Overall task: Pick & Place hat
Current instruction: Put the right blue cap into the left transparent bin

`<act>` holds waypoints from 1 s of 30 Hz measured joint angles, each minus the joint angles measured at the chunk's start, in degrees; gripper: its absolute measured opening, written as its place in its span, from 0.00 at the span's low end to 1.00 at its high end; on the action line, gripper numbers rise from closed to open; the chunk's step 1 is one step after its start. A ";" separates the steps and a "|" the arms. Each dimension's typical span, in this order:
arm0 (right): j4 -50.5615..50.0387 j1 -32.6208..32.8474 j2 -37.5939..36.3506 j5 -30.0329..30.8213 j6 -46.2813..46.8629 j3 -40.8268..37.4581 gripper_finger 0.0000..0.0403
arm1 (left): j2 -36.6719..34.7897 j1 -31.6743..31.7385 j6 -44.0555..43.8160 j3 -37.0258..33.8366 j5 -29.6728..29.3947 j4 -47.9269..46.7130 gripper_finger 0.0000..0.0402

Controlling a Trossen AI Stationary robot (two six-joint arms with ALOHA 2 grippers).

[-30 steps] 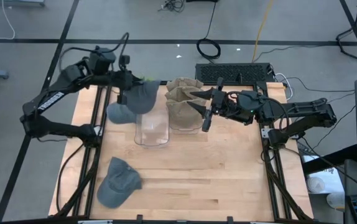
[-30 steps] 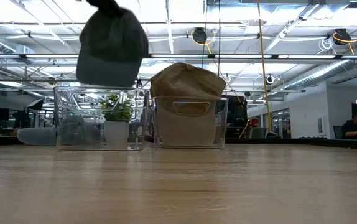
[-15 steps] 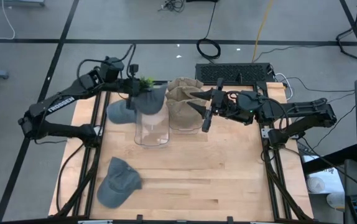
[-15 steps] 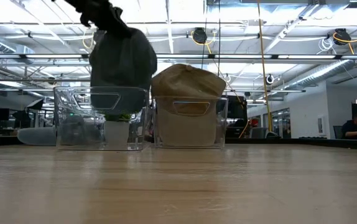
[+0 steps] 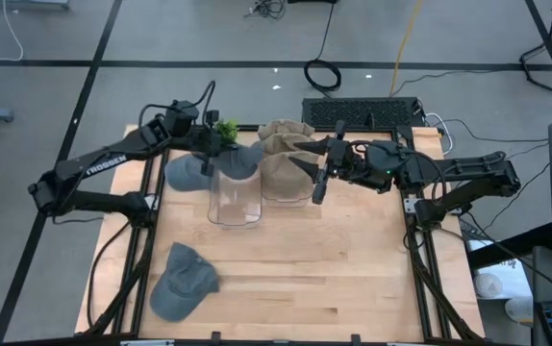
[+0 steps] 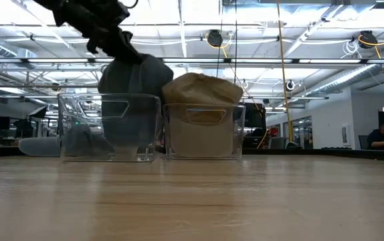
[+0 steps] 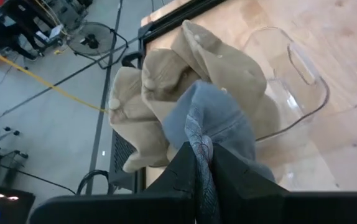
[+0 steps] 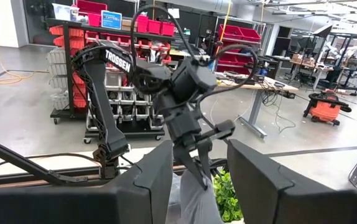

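My left gripper (image 5: 209, 146) (image 6: 115, 40) is shut on a grey hat (image 5: 240, 160) (image 6: 136, 87) over the far part of a clear bin (image 5: 236, 200) (image 6: 109, 127); the hat's lower part hangs inside it. A second clear bin (image 6: 203, 132) to its right holds tan hats (image 5: 281, 159) (image 7: 160, 81). Another grey hat (image 5: 184, 173) lies left of the bins, and a third one (image 5: 182, 281) lies near the table's near left corner. My right gripper (image 5: 318, 173) (image 8: 200, 186) hovers open above the tan hats. My left gripper pinches a bunched fold of the grey hat's cloth (image 7: 201, 144) between its two fingers, near the hat's top. The fingers (image 6: 122, 48) come slanting down from the table's left. The hat hangs below them, its lower part (image 6: 128, 127) behind the clear bin's wall.
A small green plant (image 5: 225, 127) (image 8: 228, 193) stands at the table's far edge behind the bins. A black keyboard-like tray (image 5: 363, 111) sits beyond the far edge. Bare wood (image 5: 334, 259) spreads over the near and right parts of the table.
My left gripper has moved toward the table's right and down, carrying the grey hat from above and left of the clear bin until it hangs into the bin beside the tan hats. The hat stays held throughout. My right arm has kept still.
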 joint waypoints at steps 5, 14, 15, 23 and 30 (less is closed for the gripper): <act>0.04 0.00 0.00 0.04 0.00 0.00 0.35 | 0.00 0.85 -1.08 -3.33 -0.98 4.16 0.05; 0.04 0.00 0.00 0.04 0.02 0.00 0.35 | 0.52 2.84 -4.03 -4.42 -7.20 2.65 0.05; 0.04 0.00 0.00 0.05 0.01 0.00 0.35 | 0.55 3.11 -4.88 -4.43 -7.98 2.73 0.05; 0.06 -0.02 0.00 0.06 0.02 0.00 0.35 | 0.49 3.42 -11.06 -4.44 -10.85 5.24 0.27; 0.04 -0.02 0.00 0.03 0.04 0.00 0.35 | -1.41 2.69 -19.04 -4.40 -10.81 5.65 0.55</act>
